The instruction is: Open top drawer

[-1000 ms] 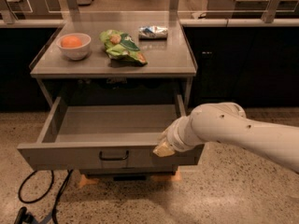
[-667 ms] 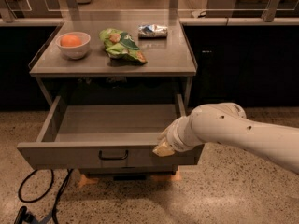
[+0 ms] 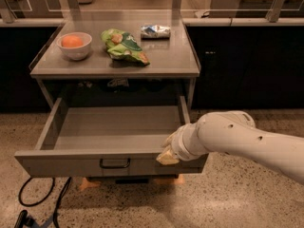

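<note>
The top drawer (image 3: 111, 164) is a grey metal drawer under the table top. It stands pulled far out and its inside is bare. A small black bracket handle (image 3: 114, 163) sits at the centre of its front panel. My gripper (image 3: 168, 153) is at the right part of the drawer's front rim, to the right of the handle, at the end of my white arm (image 3: 237, 137), which comes in from the right. The arm hides the right end of the drawer front.
On the grey table top (image 3: 166, 61) stand a white bowl with an orange fruit (image 3: 73, 44), a green snack bag (image 3: 123, 45) and a small silver packet (image 3: 155, 31). Black cables (image 3: 38, 198) lie on the floor at the lower left. Dark counters flank the table.
The drawer front and my gripper have come slightly further out toward the camera. Nothing on the table top has moved.
</note>
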Robot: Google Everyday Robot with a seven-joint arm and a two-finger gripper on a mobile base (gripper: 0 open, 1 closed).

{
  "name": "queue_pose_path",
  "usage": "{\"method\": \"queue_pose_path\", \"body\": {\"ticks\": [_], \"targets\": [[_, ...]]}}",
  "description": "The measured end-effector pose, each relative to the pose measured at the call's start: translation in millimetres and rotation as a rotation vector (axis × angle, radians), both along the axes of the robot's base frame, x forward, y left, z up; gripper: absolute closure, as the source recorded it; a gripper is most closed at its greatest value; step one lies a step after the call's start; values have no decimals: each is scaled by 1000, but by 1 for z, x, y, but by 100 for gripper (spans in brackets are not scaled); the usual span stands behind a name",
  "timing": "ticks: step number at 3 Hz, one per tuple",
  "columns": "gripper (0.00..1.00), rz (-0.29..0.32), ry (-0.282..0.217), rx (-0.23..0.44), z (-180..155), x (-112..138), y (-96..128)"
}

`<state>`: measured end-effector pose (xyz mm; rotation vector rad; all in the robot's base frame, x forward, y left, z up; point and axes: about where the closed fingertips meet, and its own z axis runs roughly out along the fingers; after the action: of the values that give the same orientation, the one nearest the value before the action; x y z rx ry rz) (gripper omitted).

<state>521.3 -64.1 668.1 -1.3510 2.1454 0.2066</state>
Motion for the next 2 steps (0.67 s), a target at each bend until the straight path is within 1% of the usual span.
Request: {"method": "queue_pose_path", "body": {"ticks": [2], "targets": [[34,0,0,0,0,0,0]]}}
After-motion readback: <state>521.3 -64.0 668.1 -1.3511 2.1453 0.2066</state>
